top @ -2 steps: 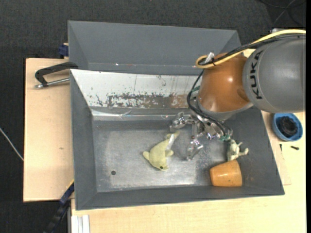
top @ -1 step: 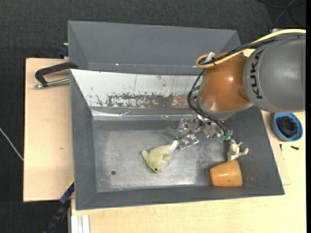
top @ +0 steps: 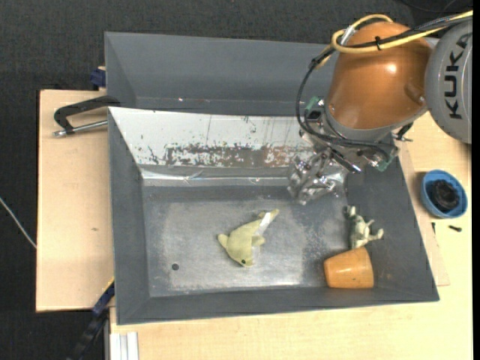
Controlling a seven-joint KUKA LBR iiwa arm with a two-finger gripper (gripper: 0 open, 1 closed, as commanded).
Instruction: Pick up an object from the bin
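Under orange cover (top: 371,73): end effector (top: 319,178) half-obsc.

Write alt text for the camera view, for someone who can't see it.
The gripper hangs at the back right of a grey metal bin, apart from three things on its floor: a yellow-green soft toy in the middle, a small greenish figure at the right, an orange cup beside it.

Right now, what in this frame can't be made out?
1. Camera view: the far right corner of the bin, hidden behind the arm's orange cover.
2. The small greenish figure by the right wall: too small to identify.
3. Whether the pincer touches the bin floor: the overhead angle hides it.
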